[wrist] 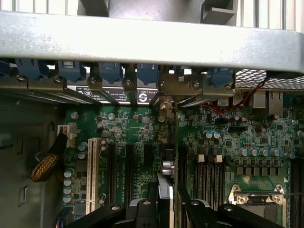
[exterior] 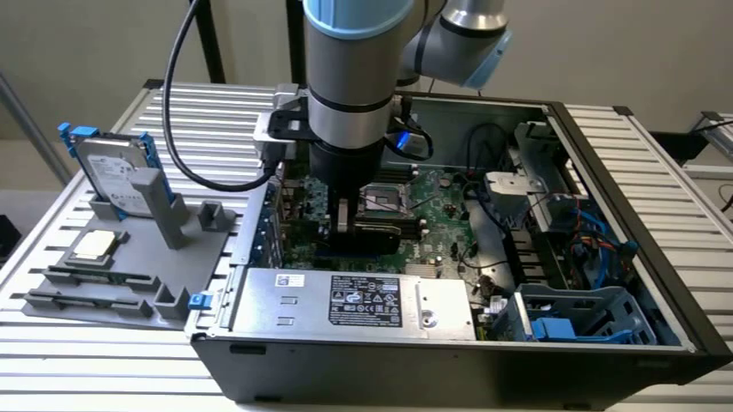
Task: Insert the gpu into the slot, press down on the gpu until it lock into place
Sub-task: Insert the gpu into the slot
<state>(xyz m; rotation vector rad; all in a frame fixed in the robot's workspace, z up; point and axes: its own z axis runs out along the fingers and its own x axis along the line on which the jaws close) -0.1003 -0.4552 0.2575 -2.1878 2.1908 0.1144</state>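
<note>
Inside the open computer case (exterior: 641, 283), lying on its side on a slatted table (exterior: 103, 360), the arm reaches straight down over the green motherboard (exterior: 441, 227). The gripper (exterior: 353, 230) pinches the gpu (exterior: 380, 233), which stands upright on its long edge just above the board. The silver power supply (exterior: 355, 300) lies just beside it on the near side, and the processor socket (exterior: 384, 202) sits close behind. Open board runs toward the exterior view's right as far as the loose black cables (exterior: 481, 215) and the drive cage (exterior: 578, 313). Toward the exterior view's left the case wall is near. Beyond that wall a grey fixture tray (exterior: 132, 292) carries a hard drive in a blue frame (exterior: 109, 167), well apart from the work. The wrist view gives the card edge-on: the gpu (wrist: 165, 187) is a thin strip between the two black fingers (wrist: 140, 211), which close on its faces, the gripper (wrist: 166, 209) centred on it. Black expansion slots (wrist: 129, 166) and a white one (wrist: 91, 173) run parallel on one side, memory slots (wrist: 209, 175) on the other. At its far end stands the case's rear edge with its row of blue clips (wrist: 109, 71). The card's own body covers the line beneath it, so I cannot tell whether its lower edge sits in the slot.
</note>
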